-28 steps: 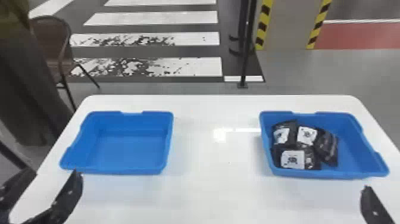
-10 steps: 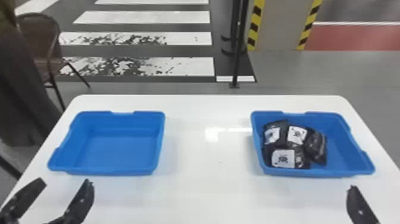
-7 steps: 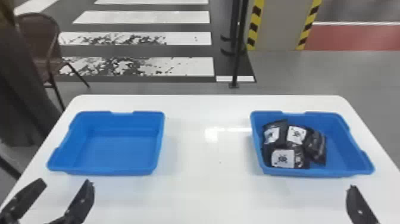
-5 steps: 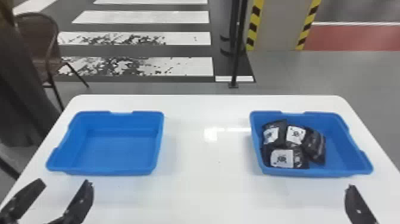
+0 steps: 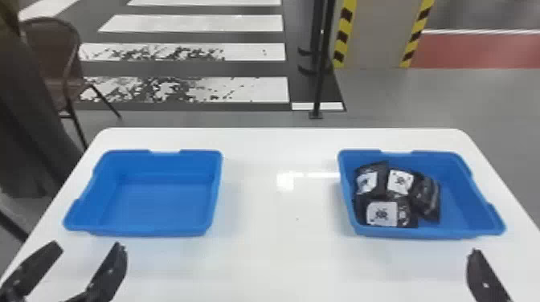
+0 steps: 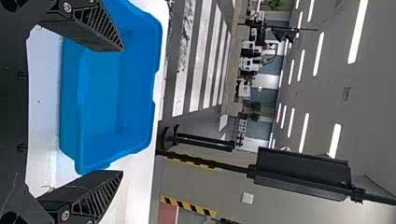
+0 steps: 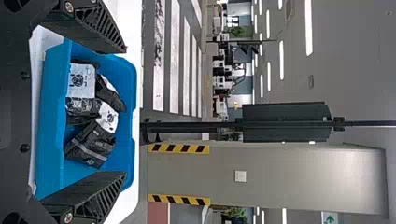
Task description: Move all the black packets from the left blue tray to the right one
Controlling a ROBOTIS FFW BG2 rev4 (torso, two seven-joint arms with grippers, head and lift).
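Two grippers stand with fingers spread and nothing between them; the right gripper (image 7: 125,112) is the nearer one to the task's goods, the left gripper (image 5: 88,245) being well apart from them across the table (image 5: 261,265). Taking 12 o'clock as straight away from the robot, the black packets lie from the right gripper toward about 10 or 11 o'clock, beyond the near wall of the right tray (image 5: 426,232); from the left gripper they lie far off toward 2 or 3 o'clock, while the left tray (image 5: 148,231) sits close by at 1 o'clock with its floor bare.

Four packets can be counted, bunched at the 9 o'clock side of the right tray; the front packet (image 5: 381,213) has its long axis roughly 9 to 3 o'clock, near the 6 o'clock wall; the outermost packet (image 5: 428,198) runs nearer 12 to 6, with its far end a little toward 11; two more labelled ones, the back-left packet (image 5: 367,182) and the middle packet (image 5: 400,180), lean together behind; whether another is beneath, I cannot tell.

The transfer looks finished; the next move probably calls for no grasp, just both arms drawing back toward 6 o'clock; a low swing by the right arm toward 10 could knock the tray wall.
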